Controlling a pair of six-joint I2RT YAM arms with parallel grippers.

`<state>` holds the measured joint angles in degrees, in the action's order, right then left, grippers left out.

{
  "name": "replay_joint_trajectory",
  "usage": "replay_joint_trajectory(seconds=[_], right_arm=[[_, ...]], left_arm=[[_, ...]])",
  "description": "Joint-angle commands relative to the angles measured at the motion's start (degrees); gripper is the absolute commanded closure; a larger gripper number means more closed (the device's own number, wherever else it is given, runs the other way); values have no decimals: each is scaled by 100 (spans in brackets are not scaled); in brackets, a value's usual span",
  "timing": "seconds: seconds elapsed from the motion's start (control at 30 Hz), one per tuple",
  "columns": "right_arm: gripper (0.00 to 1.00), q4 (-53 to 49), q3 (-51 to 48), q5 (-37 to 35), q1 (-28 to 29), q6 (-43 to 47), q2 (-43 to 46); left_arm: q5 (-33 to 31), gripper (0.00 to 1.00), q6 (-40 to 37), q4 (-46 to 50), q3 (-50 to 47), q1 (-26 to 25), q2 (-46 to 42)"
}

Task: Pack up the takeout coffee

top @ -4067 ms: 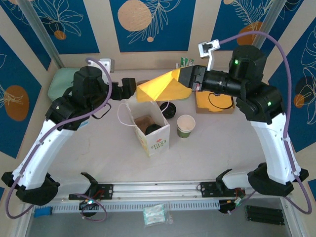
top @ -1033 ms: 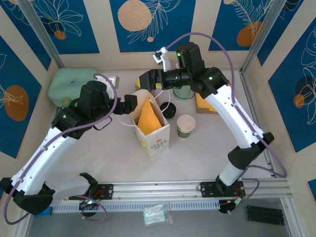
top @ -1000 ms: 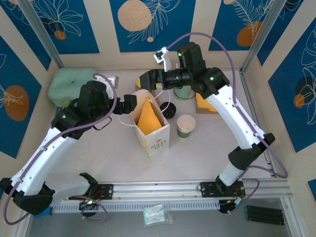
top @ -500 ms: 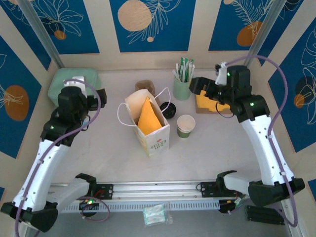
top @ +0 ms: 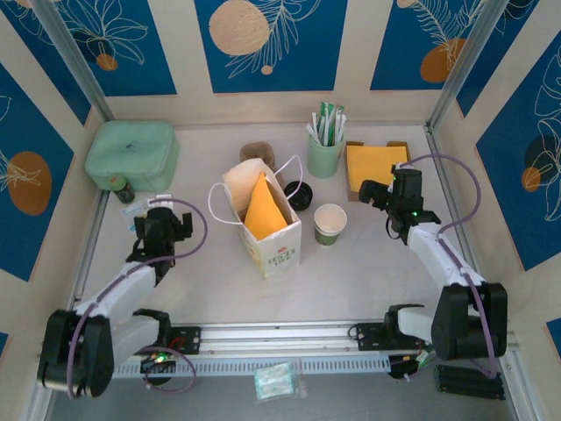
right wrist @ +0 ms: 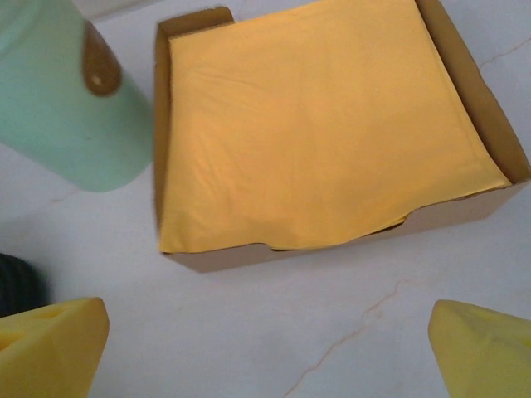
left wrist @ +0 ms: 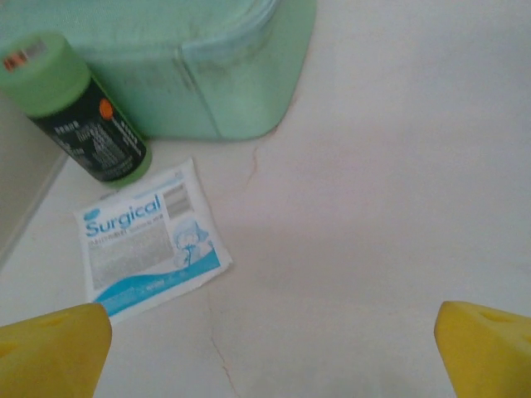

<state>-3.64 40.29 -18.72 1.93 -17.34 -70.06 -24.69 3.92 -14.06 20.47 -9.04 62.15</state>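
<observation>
Both my pincers are spread wide and pinching nothing. Left gripper [top: 154,217] hangs low over the table [top: 351,281] on the left side, well apart from the white paper bag [top: 273,250]. From its wrist, my two yellow fingertips [left wrist: 50,348] sit at the bottom corners with bare tabletop between them. Ahead of them lies a flat sachet [left wrist: 149,240] printed "Surgical". Just beyond it stands a dark little bottle [left wrist: 83,112] with a green cap, close against the mint-green box [left wrist: 207,66].

Right gripper [top: 386,193] hovers on the right, near the cardboard tray [right wrist: 162,124] of orange napkins [right wrist: 323,124]. The stack lies flat and fills the tray (its near edge sags a little over the front wall). Beside the tray on the left is the mint-green cup [right wrist: 58,108], which from above holds a bunch of sachets.

The bag stands upright in the middle of the table, mouth open, handles drooping to either side. A folded orange napkin [top: 261,210] stands on end inside and hides whatever is under it. So I cannot tell whether the takeout coffee is down in there. A black round thing [top: 298,195] lies just behind the bag's right side. A lidless paper cup [top: 330,222] stands upright just to the right of the bag, not touching it.
</observation>
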Motion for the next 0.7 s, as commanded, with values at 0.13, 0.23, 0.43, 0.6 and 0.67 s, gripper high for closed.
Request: replay_joint_trajectory(seconds=[0.13,0.23,0.43,0.6,0.67], right_arm=[[1,2699,-790,-172,-75,683,-853],[1,3538,-1086,43,-79,766,-1171],[1,4375,-1394,437,-61,922,-1514],[1,5316,-1754,772,-79,1037,-1764],[1,5215,-1715,835,-106,1050,-1766]], left_arm=[[219,1,-174,-2769,-175,191,1281],[414,1,-335,-3632,-160,265,1809],[1105,1,-315,-3638,121,465,2390],[1578,1,-403,-4069,-31,508,2670],[1631,1,-435,-4171,4,513,2759]])
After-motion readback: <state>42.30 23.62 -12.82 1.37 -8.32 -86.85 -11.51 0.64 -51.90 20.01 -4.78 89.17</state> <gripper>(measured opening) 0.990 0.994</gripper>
